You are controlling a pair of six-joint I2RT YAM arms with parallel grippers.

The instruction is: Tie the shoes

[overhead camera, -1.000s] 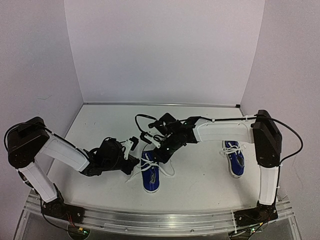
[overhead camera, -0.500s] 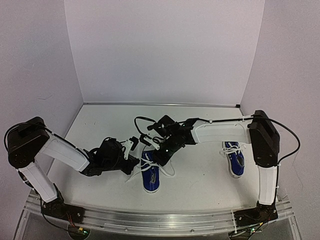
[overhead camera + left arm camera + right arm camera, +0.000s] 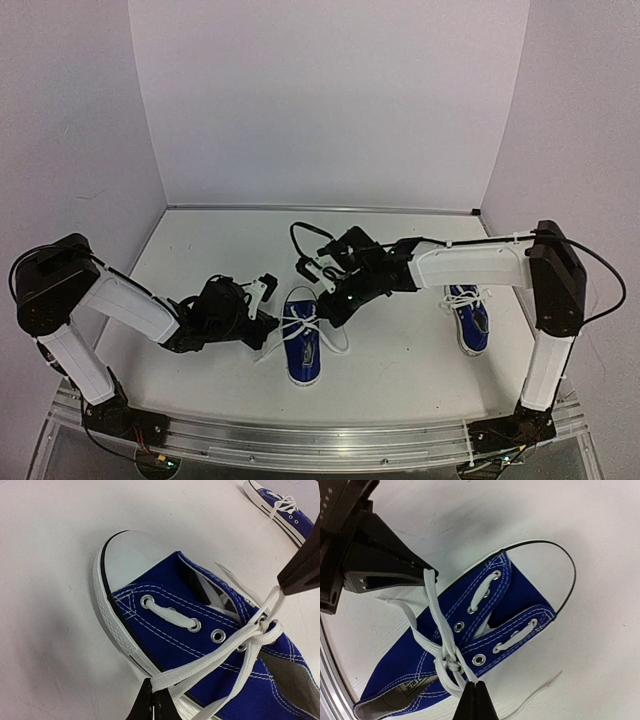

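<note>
Starting knot on centre shoe (image 3: 302, 350) apparently being tightened; lace ends (image 3: 210, 658) being pinched by left gripper (image 3: 154, 700), right gripper (image 3: 475, 696); opposed outward pull likely needed next.

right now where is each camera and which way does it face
top external: above, behind the bases, facing down on the table; left arm, right arm, centre shoe, right-hand shoe show.
left wrist: low beside the centre shoe's toe; left gripper shut on a lace.
right wrist: above that shoe, looking down; right gripper shut on a lace.
shared: both wrist views show the centre shoe and the opposite gripper.
</note>
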